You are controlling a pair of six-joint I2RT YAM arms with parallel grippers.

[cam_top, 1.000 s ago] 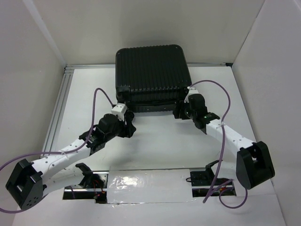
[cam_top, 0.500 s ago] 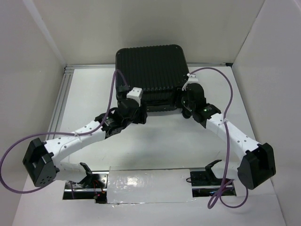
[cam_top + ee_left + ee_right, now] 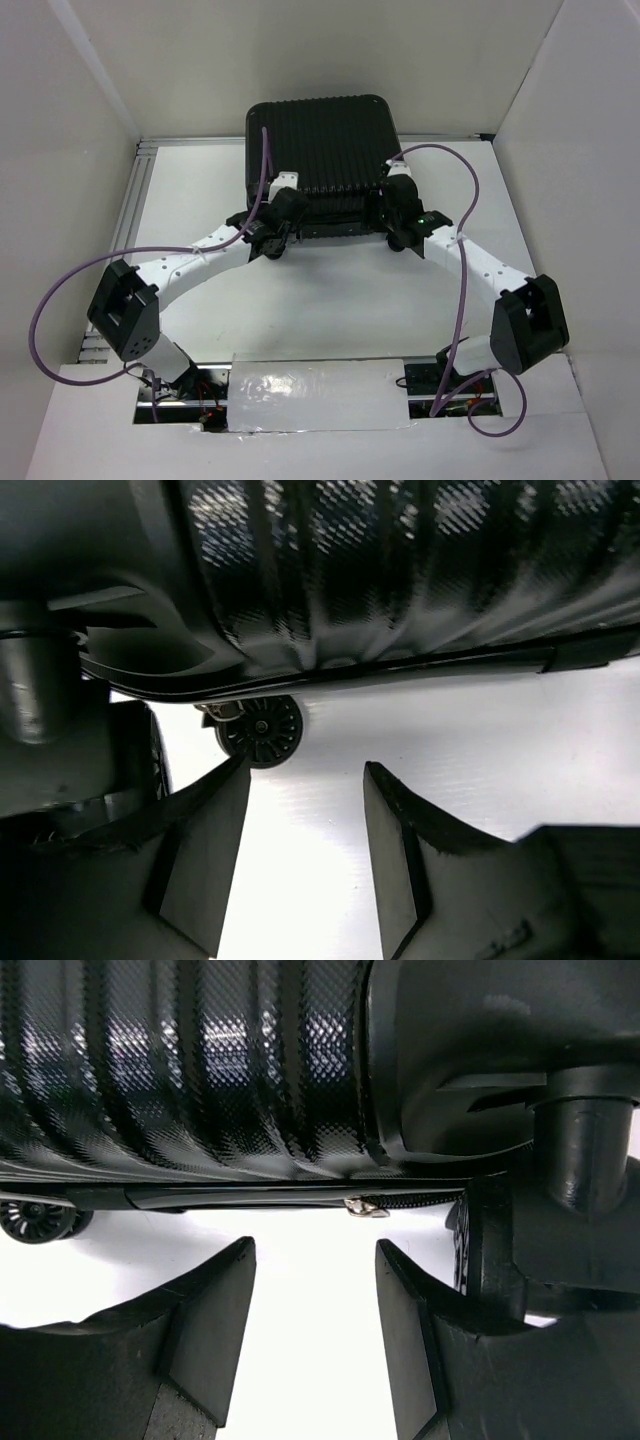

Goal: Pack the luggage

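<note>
The luggage (image 3: 320, 150), a black ribbed hard-shell suitcase, lies closed at the back middle of the white table. My left gripper (image 3: 288, 212) is at its near left corner and my right gripper (image 3: 388, 205) at its near right corner. In the left wrist view the left gripper (image 3: 305, 780) is open with only bare table between its fingers, just short of a small wheel (image 3: 262, 728) under the shell (image 3: 400, 570). The right gripper (image 3: 315, 1260) is open too, empty, facing a silver zipper pull (image 3: 365, 1206) on the seam below the shell (image 3: 200, 1060).
White walls close in the table (image 3: 330, 300) at left, right and back. An aluminium rail (image 3: 125, 215) runs along the left edge. Purple cables loop off both arms. Another wheel (image 3: 35, 1220) shows at the left of the right wrist view.
Both arms have reached forward and closed in on the suitcase's near edge, the left one most. Both sets of jaws have narrowed a little. The suitcase has not moved.
</note>
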